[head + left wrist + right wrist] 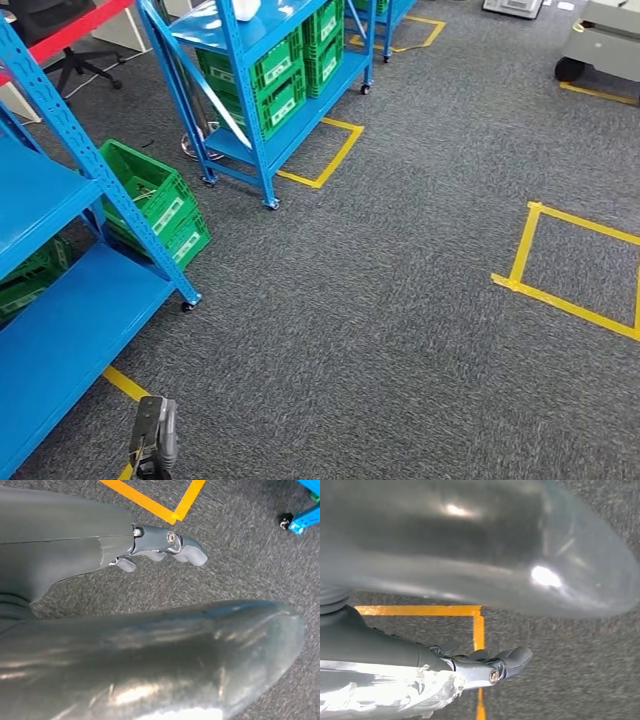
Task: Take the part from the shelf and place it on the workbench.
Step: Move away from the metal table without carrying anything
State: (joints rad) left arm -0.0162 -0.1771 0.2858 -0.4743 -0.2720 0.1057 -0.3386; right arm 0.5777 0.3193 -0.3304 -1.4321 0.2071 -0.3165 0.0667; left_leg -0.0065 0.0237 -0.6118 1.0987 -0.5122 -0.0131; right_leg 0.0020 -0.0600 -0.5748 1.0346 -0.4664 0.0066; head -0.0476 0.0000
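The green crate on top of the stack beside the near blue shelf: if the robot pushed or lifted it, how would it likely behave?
The green crate looks like rigid moulded plastic, so probably stiff. It already sits tilted against the blue shelf, so a push may make it slip or drop flat. Its contents are unclear, so weight is uncertain.

A stockroom or small warehouse floor — grey carpet (pixel 392 300) marked out with yellow tape squares (pixel 575 262) as parking bays. Blue steel shelving racks (pixel 260 75) on castors stand in rows, loaded with green plastic crates (pixel 283 75) bearing white labels; two more green crates sit stacked on the floor between the racks. A wheeled grey cart (pixel 604 40) stands at the far edge.
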